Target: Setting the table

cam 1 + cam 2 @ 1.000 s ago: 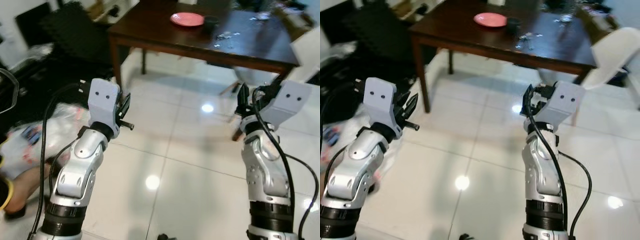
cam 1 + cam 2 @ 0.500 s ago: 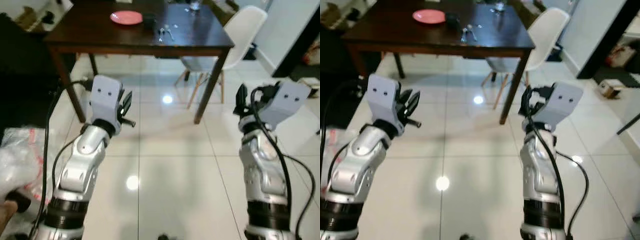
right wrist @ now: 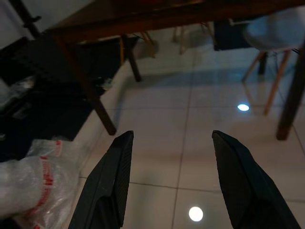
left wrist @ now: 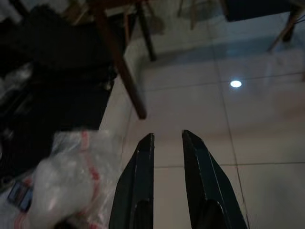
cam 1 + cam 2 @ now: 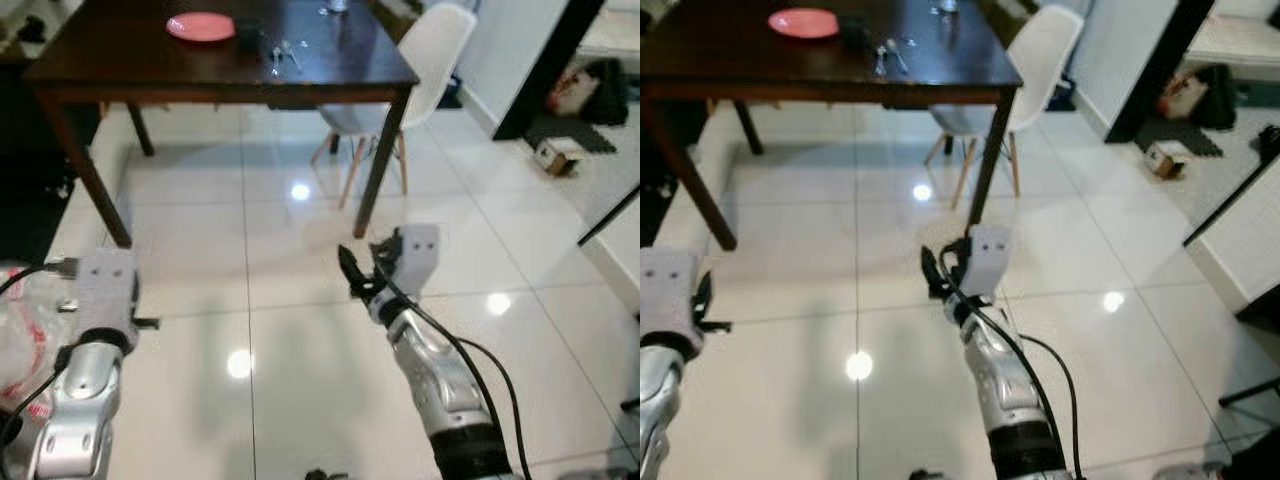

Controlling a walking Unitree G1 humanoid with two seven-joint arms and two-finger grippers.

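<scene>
Head views first: the dark wood table [image 5: 350, 75] stands ahead across glossy white tiles, well apart from the robot. On it sit a pink plate [image 5: 200, 25], a small dark cup [image 5: 851, 29] just beside it, and cutlery [image 5: 283, 55] nearer the middle. A white moulded chair [image 5: 425, 50] on splayed wooden legs is tucked at the table's far right corner. Both arms are low over the floor, carrying nothing; the right gripper [image 5: 352, 275] hangs mid-floor, the left arm at the frame's edge.

Left wrist view: the left gripper [image 4: 167, 139] has its two black tapered fingers a narrow gap apart, empty, pointing past a table leg [image 4: 121, 71]. A crinkled clear plastic bag [image 4: 71, 176] with red print lies on the floor beside them.

Right wrist view: the right gripper's fingers are spread wide, empty, over shiny tile, the bag at one side.

Risks, as I judge them: the slick, reflective tiles and that loose bag could trip a step, and the chair's splayed legs or the table's corner could catch an arm on approach.
</scene>
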